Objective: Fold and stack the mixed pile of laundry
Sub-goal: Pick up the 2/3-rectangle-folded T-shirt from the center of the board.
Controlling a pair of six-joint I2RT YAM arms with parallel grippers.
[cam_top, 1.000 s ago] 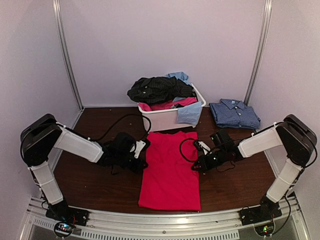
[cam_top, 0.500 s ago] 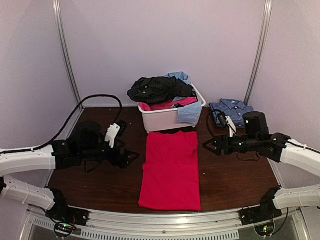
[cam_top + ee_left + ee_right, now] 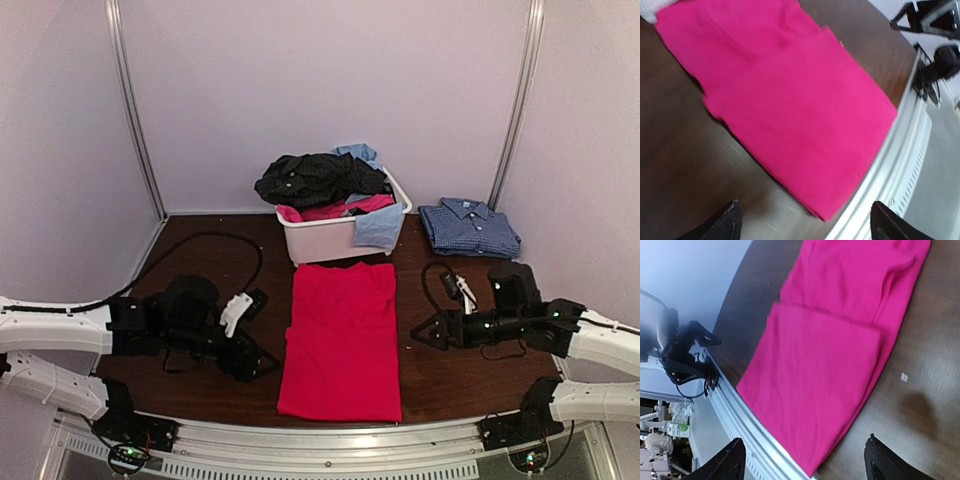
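Nearest to me, just in front of the white tub, the bright pink-red garment lies flat as a long rectangle. It is folded, one smooth layer lying over the half away from the tub. On top of the tub sits a crumpled black garment, spilling over its left rim. More pink-red cloth shows beneath it. A light blue piece hangs over the tub's front right corner, and another peeks out at the back. Right of the tub, apart from it, I see the blue checked shirt neatly folded, collar up.
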